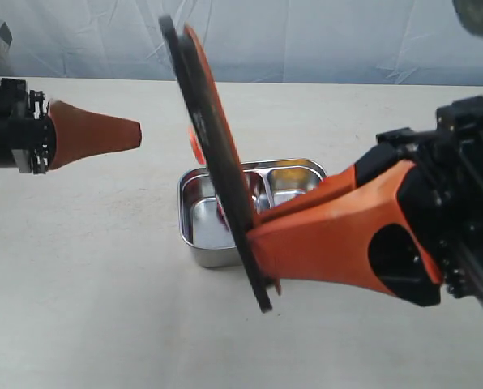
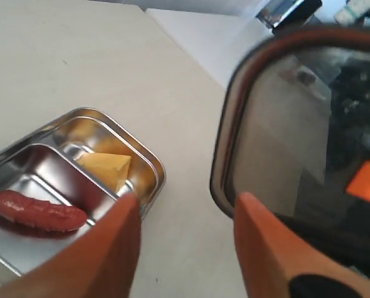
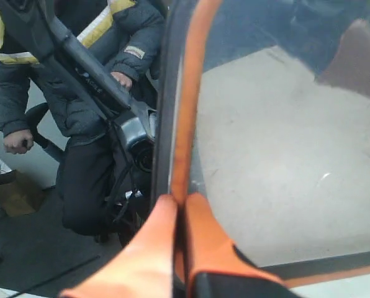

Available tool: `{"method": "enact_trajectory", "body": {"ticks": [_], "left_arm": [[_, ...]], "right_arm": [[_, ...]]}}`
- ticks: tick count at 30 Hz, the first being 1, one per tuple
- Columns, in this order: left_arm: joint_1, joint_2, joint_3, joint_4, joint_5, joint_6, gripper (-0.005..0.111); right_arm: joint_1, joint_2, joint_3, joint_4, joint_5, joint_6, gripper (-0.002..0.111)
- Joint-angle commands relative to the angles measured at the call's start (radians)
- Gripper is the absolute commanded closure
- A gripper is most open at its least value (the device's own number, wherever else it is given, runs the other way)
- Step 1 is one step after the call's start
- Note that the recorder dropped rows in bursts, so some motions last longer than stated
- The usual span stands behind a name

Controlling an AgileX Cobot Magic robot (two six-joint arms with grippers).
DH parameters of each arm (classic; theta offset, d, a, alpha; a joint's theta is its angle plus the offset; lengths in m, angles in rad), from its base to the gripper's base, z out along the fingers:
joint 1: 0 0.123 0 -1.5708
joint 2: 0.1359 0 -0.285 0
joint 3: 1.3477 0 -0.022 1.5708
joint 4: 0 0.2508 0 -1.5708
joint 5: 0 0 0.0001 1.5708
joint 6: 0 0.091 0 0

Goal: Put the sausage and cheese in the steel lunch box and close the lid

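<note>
My right claw is pinched tight on the rim of the lid, both fingers pressed flat against either face of it. The lid stands steeply tilted, nearly on edge. Its lower end hangs just in front of the steel lunch box and its upper end rises well above the table. From the right wrist camera I see the two orange fingertips meeting on the lid's dark edge, with the smoky pane running away from them.

My left claw has its fingers spread apart with nothing between them. In the exterior view it sits off to the left, well apart from the box, pointing toward the lid. Its wrist camera looks between the fingers: the lid's rounded corner is close on one side and the open lunch box on the other.

Inside the box the sausage lies flat in one compartment. The cheese sits in the neighbouring one, and a steel divider separates them.

The box rests on a pale beige tabletop. Behind the table hangs a wrinkled, pale bluish backdrop. Past the lid's edge, the right wrist camera catches a person in a dark jacket with yellow stripes and a cardboard box on the floor.
</note>
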Motion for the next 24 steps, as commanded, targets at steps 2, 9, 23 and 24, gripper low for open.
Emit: {"method": "enact_trajectory", "body": {"ticks": [2,9,23,24], "left_arm": [[-0.079,-0.147,0.015,0.047,0.015,0.101,0.062],[-0.086,-0.32,0.133,0.002,0.015,0.125,0.063],[-0.012,-0.509,0.298,-0.209,0.015,0.096,0.086],[0.011,-0.523,0.298,-0.209,0.015,0.055,0.086]], "right_arm": [[-0.004,-0.011,-0.053,0.02,0.012,-0.012,0.109],[-0.004,-0.028,-0.052,0.005,0.035,-0.012,0.109],[-0.004,-0.123,-0.082,-0.147,0.012,0.116,0.109],[-0.004,-0.123,-0.082,-0.151,0.012,0.12,0.109]]}}
